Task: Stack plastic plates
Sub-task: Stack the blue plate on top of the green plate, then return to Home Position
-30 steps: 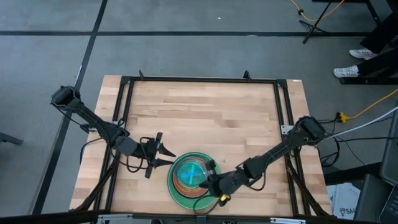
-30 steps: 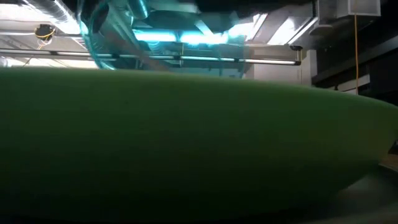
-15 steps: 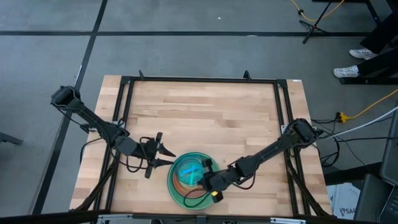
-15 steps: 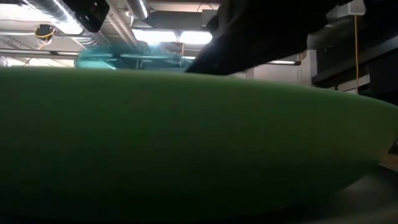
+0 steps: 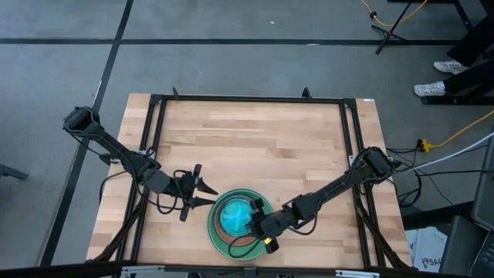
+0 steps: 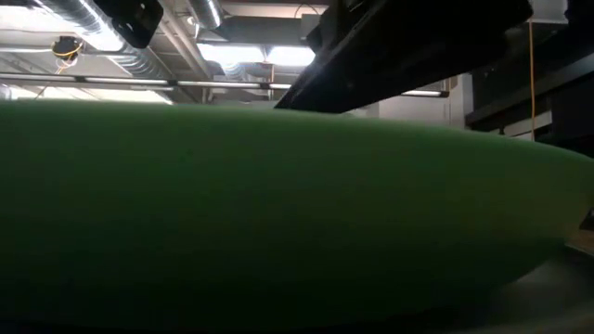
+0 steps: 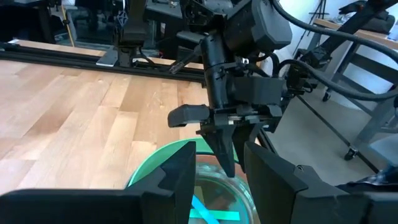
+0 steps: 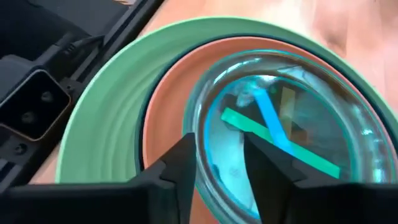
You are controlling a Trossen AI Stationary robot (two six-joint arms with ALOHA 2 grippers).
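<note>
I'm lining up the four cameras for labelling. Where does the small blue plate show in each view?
High view: blue plate at the stack's centre, near edge.
Low view: not visible; the green plate fills the picture.
Left wrist view: bottom centre.
Right wrist view: centre.
Shared landmark: the green plate.

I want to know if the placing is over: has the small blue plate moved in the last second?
Yes. The small blue plate has dropped from tilted in the right gripper to flat inside the orange-brown plate.

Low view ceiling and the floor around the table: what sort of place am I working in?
Probably a robotics lab or workshop: exposed ceiling ducts, strip lights, taped grey floor, and a black-framed wooden table.
</note>
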